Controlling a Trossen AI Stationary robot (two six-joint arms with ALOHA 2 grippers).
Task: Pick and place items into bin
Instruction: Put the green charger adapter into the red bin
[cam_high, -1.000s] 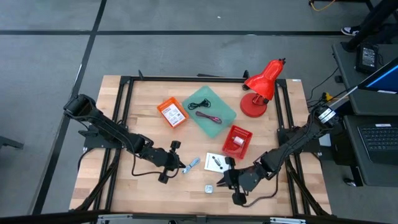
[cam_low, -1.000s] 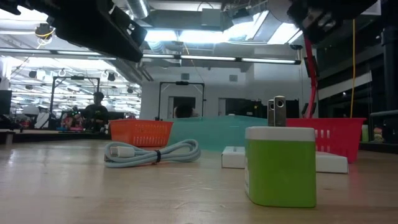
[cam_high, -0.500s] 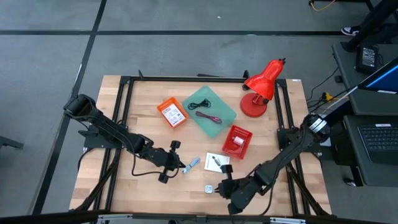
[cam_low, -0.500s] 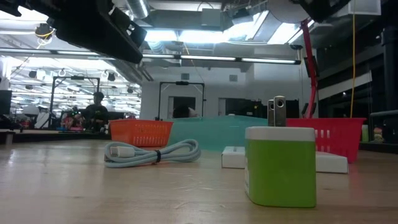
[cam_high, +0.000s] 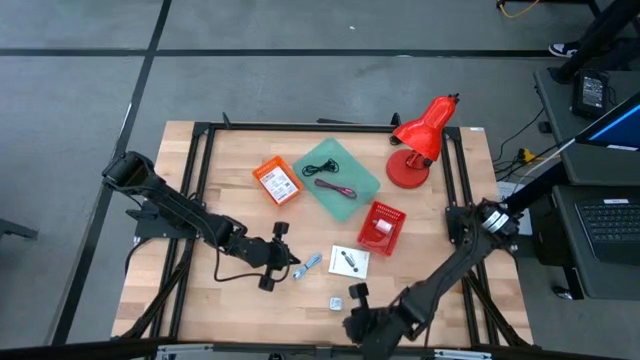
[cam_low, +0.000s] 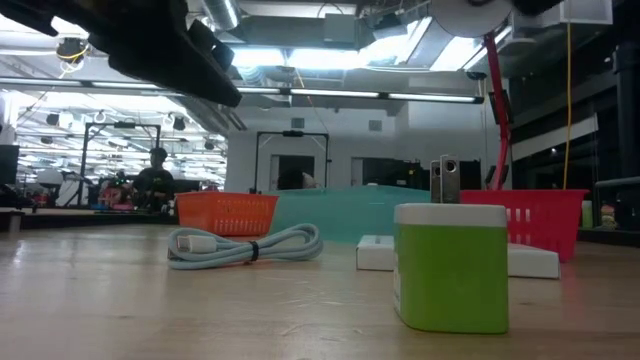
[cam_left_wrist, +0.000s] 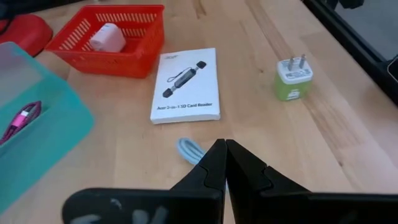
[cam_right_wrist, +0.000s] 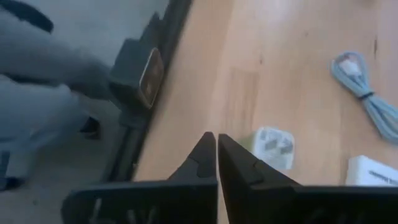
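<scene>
A pale blue coiled cable (cam_high: 311, 263) lies on the wooden table, just ahead of my shut left gripper (cam_high: 291, 266), whose fingertips (cam_left_wrist: 224, 149) hang above its near end (cam_left_wrist: 189, 151). Beside the cable lies a white printed box (cam_high: 350, 262). A small green-and-white plug charger (cam_high: 336, 302) stands near the table's near edge. My right gripper (cam_high: 356, 296) is shut and hovers next to it, and the charger (cam_right_wrist: 273, 147) shows just past that gripper's fingertips (cam_right_wrist: 216, 144). The teal bin (cam_high: 352, 204) holds a black coiled cable (cam_high: 320, 167) and a maroon cable (cam_high: 336, 188).
An orange basket (cam_high: 277, 182) with a printed packet sits left of the teal bin. A red basket (cam_high: 381, 227) holds a white item. A red desk lamp (cam_high: 420, 140) stands at the far right. Black frame rails run along the table's left and right edges.
My right gripper has moved toward the table's near edge and leftward, down beside the green charger, with its arm stretching out. My left arm has stayed where it was.
</scene>
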